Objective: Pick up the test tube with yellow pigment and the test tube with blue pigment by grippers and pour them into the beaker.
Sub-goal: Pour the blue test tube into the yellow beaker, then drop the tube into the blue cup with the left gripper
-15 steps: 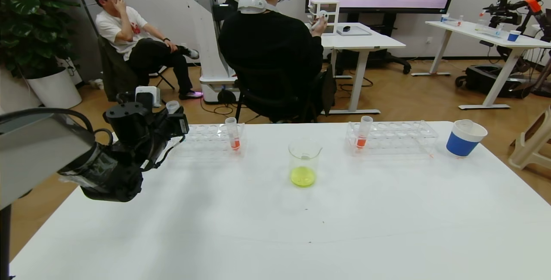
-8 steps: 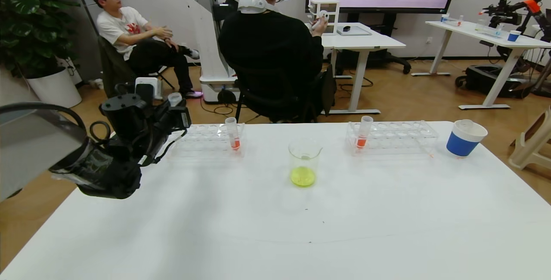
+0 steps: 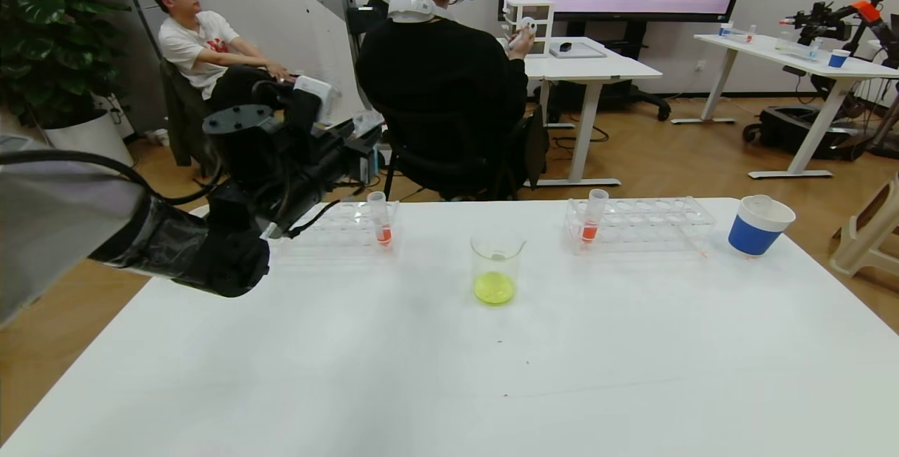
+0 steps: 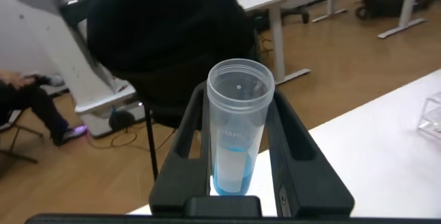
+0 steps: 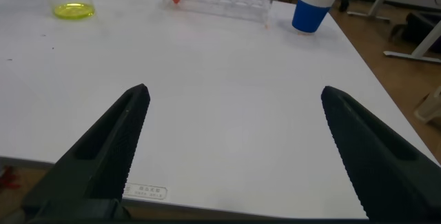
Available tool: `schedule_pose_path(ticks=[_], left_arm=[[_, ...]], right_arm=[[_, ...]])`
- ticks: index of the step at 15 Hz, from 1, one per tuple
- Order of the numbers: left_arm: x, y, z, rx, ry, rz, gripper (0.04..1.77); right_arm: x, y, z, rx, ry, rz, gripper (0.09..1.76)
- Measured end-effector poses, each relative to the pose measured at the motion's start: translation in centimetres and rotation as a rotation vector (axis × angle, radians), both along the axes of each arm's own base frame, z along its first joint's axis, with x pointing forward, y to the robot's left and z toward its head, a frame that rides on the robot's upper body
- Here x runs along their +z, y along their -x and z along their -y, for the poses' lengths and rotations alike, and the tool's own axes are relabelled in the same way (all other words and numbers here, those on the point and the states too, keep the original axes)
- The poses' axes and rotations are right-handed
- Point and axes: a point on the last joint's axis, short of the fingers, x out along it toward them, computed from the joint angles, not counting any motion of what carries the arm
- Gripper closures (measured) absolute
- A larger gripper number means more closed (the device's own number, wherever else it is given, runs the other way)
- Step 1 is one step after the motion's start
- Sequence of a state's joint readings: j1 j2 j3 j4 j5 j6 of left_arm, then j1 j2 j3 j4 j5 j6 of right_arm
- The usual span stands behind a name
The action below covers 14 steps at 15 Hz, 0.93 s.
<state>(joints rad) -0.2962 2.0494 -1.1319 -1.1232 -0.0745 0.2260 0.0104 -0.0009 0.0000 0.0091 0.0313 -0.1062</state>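
— White and matte, the surface [image 3: 449, 373] fills the foreground under office light; what sits on it?

— Near the middle stands the clear glass beaker [image 3: 496, 265], flared at the rim with a small spout, a shallow pool of yellow-green liquid in its base. Behind it are two clear plastic tube racks [image 3: 642, 222], each holding one small tube of orange-red liquid [image 3: 590, 216]. A blue-and-white paper cup [image 3: 757, 224] stands near the right edge.

— And the left tool?

— The black two-finger left tool [image 4: 238, 148] hangs above the surface's far left corner, over the left rack. Its fingers are closed against the small clear plastic test tube with cyan-blue pigment [image 4: 236, 131], held upright, open-mouthed, the blue settled in the tapered bottom.

— Any writing on that tube?

— Faint raised lettering on its wall, too blurred to read.

— The right tool?

— The right tool [image 5: 234, 148] sits low by the near edge of the surface, its black wedge-shaped fingers spread wide with nothing between them.
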Motion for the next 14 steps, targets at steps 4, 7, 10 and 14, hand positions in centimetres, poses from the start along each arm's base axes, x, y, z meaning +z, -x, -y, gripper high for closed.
schedule_pose_path(ticks=[4, 7, 10, 14], left_arm=[[0.3, 0.8, 4.1, -0.132, -0.077, 0.081, 1.31], [-0.4, 1.0, 6.0, -0.247, -0.113, 0.173, 1.31], [-1.9, 0.9, 7.0, -0.353, -0.218, 0.256, 1.31], [-3.6, 0.6, 8.3, -0.364, -0.362, 0.327, 1.31]], right_arm=[[0.0, 0.0, 0.0, 0.000, 0.000, 0.000, 0.11], [0.0, 0.0, 0.0, 0.000, 0.000, 0.000, 0.11], [0.0, 0.0, 0.0, 0.000, 0.000, 0.000, 0.11], [0.0, 0.0, 0.0, 0.000, 0.000, 0.000, 0.11]])
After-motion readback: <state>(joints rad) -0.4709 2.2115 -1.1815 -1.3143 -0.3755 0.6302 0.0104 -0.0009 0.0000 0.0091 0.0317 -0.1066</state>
